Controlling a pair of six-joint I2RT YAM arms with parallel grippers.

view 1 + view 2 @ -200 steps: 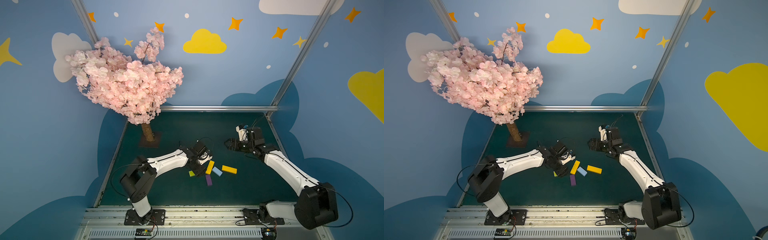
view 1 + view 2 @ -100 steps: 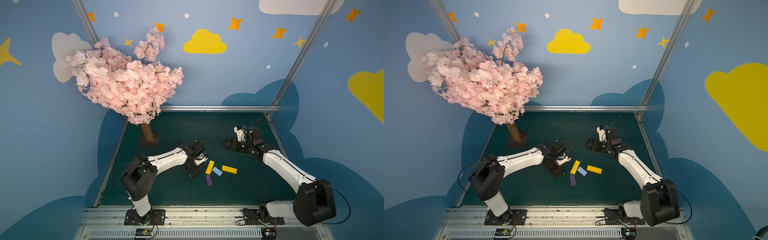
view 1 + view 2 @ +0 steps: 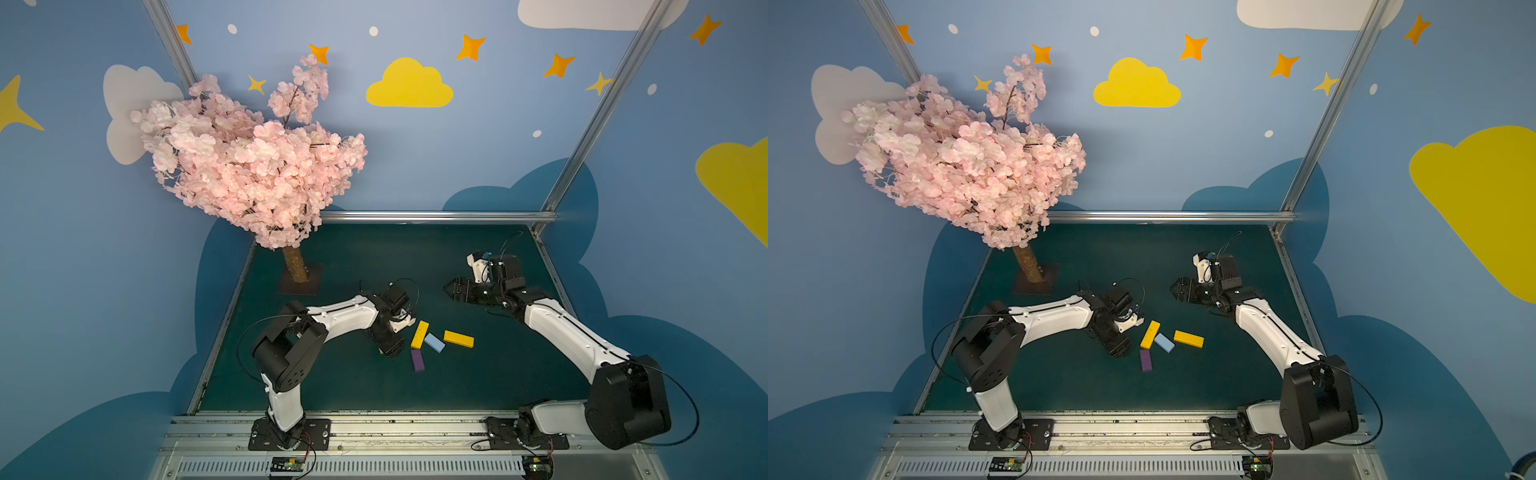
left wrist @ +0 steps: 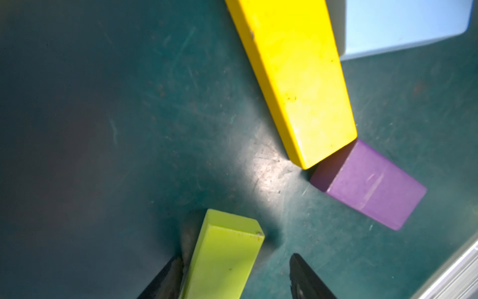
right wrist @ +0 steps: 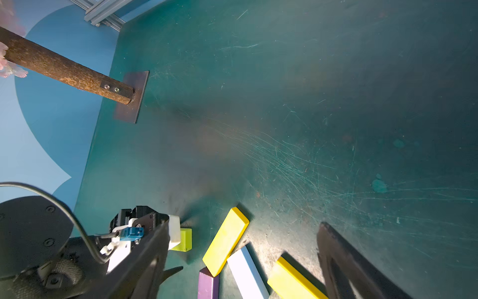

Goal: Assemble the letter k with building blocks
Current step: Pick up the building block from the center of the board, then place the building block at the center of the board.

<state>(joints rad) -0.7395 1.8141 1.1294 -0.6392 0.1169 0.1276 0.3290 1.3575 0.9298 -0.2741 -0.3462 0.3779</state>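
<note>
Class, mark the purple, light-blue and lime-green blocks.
purple block (image 3: 418,360): in a top view, middle of top face
light-blue block (image 3: 434,343): in a top view, middle of top face
lime-green block (image 4: 222,259): left wrist view, broad face

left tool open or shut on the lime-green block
Open: left wrist view shows the left tool straddling the lime-green block, one finger against it, the other clear with table visible between.

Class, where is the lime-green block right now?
In the left wrist view, the lime-green block lies on the mat between the left fingers, apart from the purple block.
</note>
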